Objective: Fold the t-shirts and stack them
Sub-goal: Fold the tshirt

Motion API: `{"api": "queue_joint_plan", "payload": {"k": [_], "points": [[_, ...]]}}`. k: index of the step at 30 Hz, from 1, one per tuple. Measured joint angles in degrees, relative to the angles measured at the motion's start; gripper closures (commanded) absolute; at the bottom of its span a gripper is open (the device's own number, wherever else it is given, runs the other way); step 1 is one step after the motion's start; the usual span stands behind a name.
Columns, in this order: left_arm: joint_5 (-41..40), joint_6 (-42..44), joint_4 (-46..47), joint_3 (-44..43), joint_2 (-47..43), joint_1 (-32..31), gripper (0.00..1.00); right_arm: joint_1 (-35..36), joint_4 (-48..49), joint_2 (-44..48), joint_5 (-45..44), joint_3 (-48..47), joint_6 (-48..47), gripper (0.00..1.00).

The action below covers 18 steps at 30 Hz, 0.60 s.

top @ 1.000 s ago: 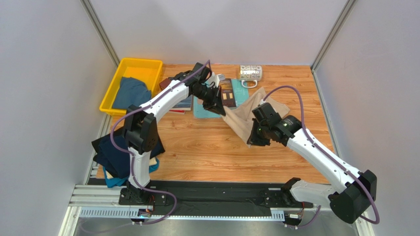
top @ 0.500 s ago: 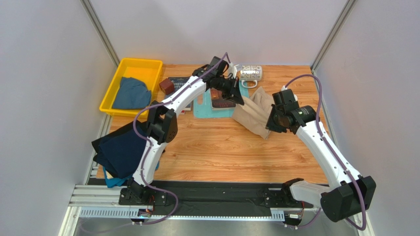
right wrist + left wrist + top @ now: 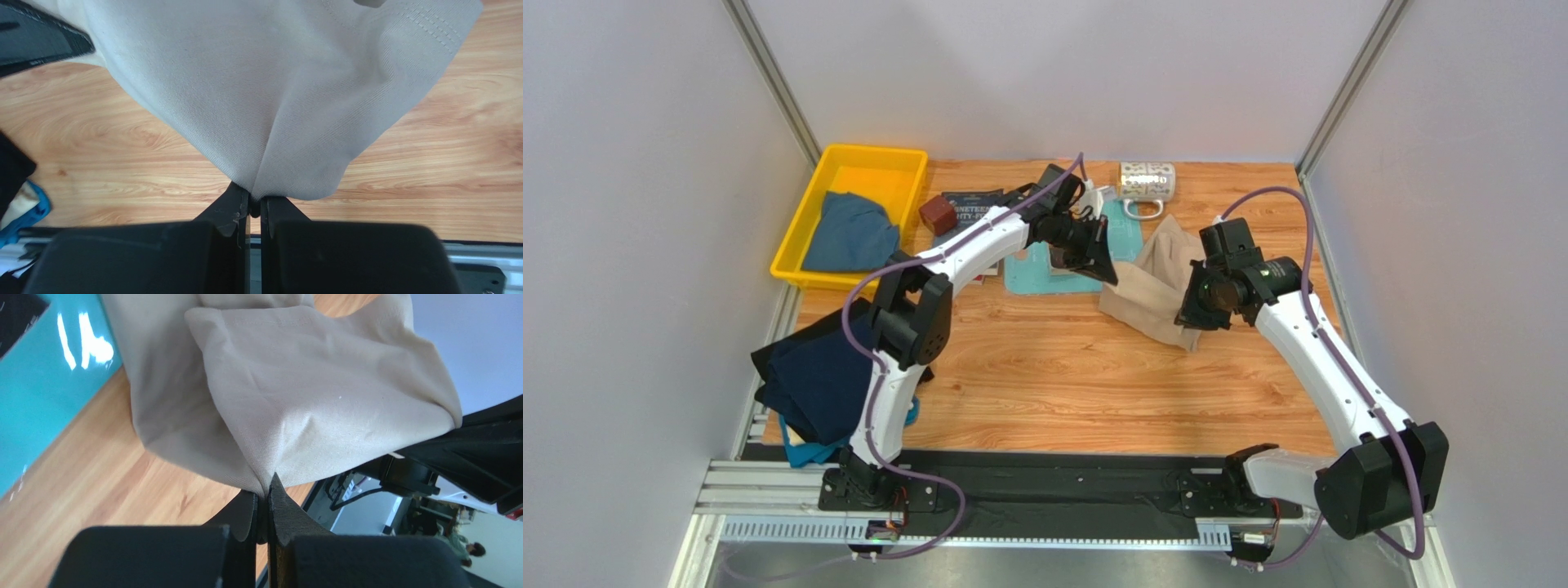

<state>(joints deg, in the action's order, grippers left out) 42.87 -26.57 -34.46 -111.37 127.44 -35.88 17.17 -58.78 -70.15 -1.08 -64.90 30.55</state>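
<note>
A beige t-shirt (image 3: 1151,284) hangs bunched between my two grippers over the far right of the wooden table. My left gripper (image 3: 1111,267) is shut on a fold of it; the left wrist view shows the cloth (image 3: 319,398) pinched at the fingertips (image 3: 265,491). My right gripper (image 3: 1192,314) is shut on another edge; the right wrist view shows the cloth (image 3: 276,92) clamped at the tips (image 3: 255,201). A dark navy shirt (image 3: 817,377) lies over a teal one (image 3: 808,453) at the table's left front edge. A dusty blue shirt (image 3: 848,230) lies in the yellow bin.
A yellow bin (image 3: 844,162) stands at the far left. A light-teal board (image 3: 1038,272) with books (image 3: 967,202) lies at the far middle, under the left arm. A patterned mug (image 3: 1146,181) lies on its side at the back. A small brown block (image 3: 938,216) sits beside the bin.
Both grippers carried the beige shirt toward the far right, then the left gripper drew slightly back and down. The shirt now hangs more bunched between them.
</note>
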Motion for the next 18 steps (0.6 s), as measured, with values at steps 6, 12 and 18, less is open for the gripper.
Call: {"api": "queue_joint_plan", "payload": {"k": [6,12,18], "points": [[-4.5,2.21,-2.64,9.92,-10.82,0.7,1.0,0.11,5.95,0.09,7.74,3.61,0.28,1.0],[-5.75,3.76,-6.27,19.08,-18.84,0.55,1.0,1.27,9.7,2.36,14.47,15.56,2.12,1.0],[-5.25,3.98,-11.08,27.98,-19.28,-0.68,1.0,5.25,13.07,3.87,21.27,26.36,5.77,0.95]]}}
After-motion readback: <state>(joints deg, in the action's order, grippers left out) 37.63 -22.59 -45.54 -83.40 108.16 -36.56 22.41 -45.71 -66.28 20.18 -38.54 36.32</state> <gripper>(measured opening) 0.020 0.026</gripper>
